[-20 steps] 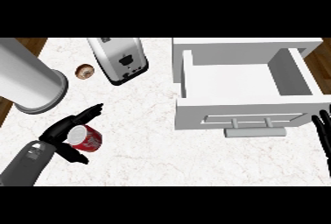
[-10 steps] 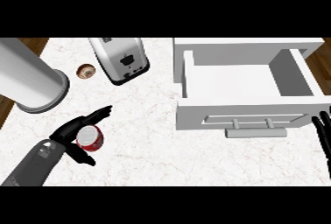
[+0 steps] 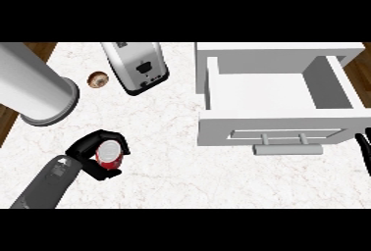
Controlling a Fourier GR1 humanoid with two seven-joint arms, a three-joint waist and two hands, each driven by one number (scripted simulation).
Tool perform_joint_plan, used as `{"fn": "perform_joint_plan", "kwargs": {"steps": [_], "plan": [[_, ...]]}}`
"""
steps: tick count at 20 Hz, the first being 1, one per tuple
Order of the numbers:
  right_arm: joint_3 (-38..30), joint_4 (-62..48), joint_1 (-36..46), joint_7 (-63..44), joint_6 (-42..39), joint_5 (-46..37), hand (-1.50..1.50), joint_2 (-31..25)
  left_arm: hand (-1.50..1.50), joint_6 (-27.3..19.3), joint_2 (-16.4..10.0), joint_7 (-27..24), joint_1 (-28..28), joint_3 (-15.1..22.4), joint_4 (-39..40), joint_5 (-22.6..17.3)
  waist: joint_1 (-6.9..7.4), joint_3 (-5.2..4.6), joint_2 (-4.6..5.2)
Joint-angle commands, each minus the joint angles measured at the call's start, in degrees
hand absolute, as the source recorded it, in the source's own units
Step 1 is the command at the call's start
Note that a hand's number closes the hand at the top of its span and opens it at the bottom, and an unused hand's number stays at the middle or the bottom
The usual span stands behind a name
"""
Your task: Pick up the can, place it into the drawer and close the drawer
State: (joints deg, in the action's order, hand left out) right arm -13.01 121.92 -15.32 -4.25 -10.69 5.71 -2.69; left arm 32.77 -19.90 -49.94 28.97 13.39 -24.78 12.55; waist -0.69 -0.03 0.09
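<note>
A red can with a silver top (image 3: 109, 155) stands upright on the white marble counter at the lower left. My left hand (image 3: 85, 153) is wrapped round it, fingers and thumb curled about its sides. The white drawer (image 3: 279, 122) stands pulled open at the right, its inside bare, with a grey handle on its front. Only the fingertips of my right hand (image 3: 363, 151) show at the right edge, just right of the drawer's handle.
A silver toaster (image 3: 136, 66) lies at the top middle. A small brown round thing (image 3: 98, 79) sits to its left. A large grey cylinder (image 3: 33, 88) stands at the upper left. Wood floor shows past the counter's left edge.
My left hand's fingers, stretched out beside the can before, have curled round it. The can has shifted a little to the right, and the drawer stays in place. The right hand has moved a little to the right.
</note>
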Motion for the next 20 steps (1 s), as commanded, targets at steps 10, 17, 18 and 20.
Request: {"fn": "perform_joint_plan", "kwargs": {"steps": [10,17,18,20], "plan": [[-0.2,3.6,-3.6,0.1,-0.5,0.6,-1.5,1.1,1.5,-1.9,2.5,6.4,-2.3,-11.7,-3.0,-15.9,1.06,0.06,-0.5],[-0.5,4.0,-4.8,0.3,0.0,-0.2,-1.5,1.9,1.5,-30.0,10.2,15.2,-1.0,-22.1,-8.1,-23.9,1.4,0.17,-0.71],[-3.8,2.0,-1.2,-0.7,0.4,2.2,-1.5,-0.3,1.5,-28.8,9.4,18.7,-1.7,-22.1,-12.0,-25.1,2.05,0.2,-0.74],[-1.2,6.5,-6.1,-0.6,-1.0,1.1,-1.5,1.6,1.5,-30.9,9.9,23.3,-4.0,-20.0,-20.7,-24.4,1.38,0.13,-0.66]]}}
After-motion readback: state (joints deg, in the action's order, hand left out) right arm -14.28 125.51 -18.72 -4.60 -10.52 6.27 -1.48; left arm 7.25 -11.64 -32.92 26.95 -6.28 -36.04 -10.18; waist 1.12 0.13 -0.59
